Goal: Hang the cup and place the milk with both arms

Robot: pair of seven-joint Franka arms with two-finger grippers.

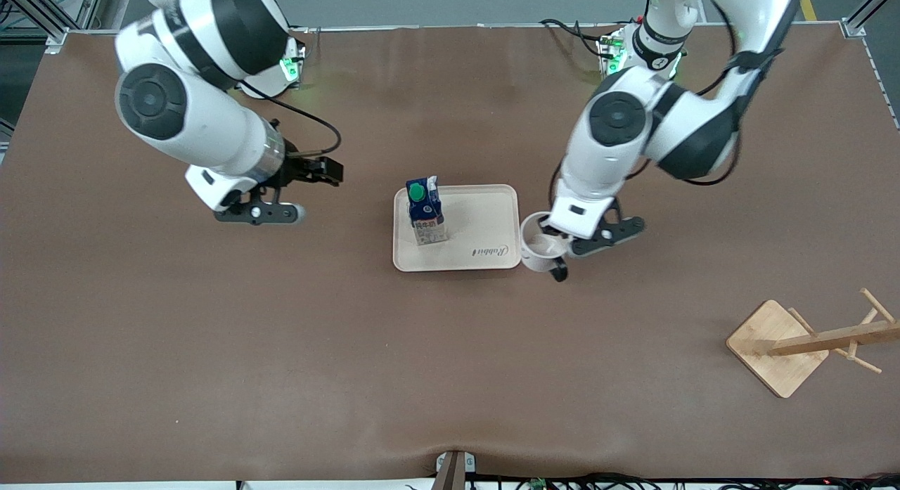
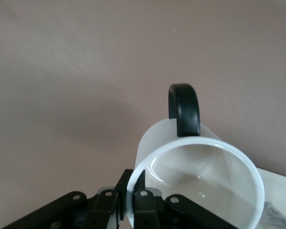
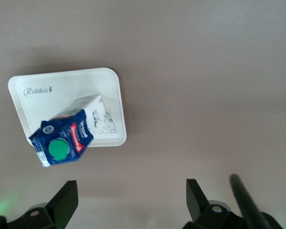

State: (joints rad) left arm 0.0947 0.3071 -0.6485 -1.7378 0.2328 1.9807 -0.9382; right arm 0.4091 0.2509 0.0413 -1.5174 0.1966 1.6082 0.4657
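The white cup [image 1: 536, 253] with its black handle [image 1: 560, 271] is held in the air near the tray's edge toward the left arm's end. My left gripper [image 1: 548, 238] is shut on the cup's rim. In the left wrist view the fingers [image 2: 145, 198] pinch the cup's wall [image 2: 200, 181], one inside and one outside, with the handle [image 2: 184, 109] away from them. The smiley face is hidden. The milk carton [image 1: 425, 212] stands upright on the cream tray [image 1: 485, 226]. My right gripper [image 1: 261, 213] is open and empty over bare table toward the right arm's end. Its wrist view shows the milk [image 3: 66, 136] on the tray [image 3: 66, 83].
A wooden cup rack [image 1: 801, 342] with a square base and pegs stands near the left arm's end of the table, nearer to the front camera than the cup. The brown table [image 1: 281, 349] lies bare around it.
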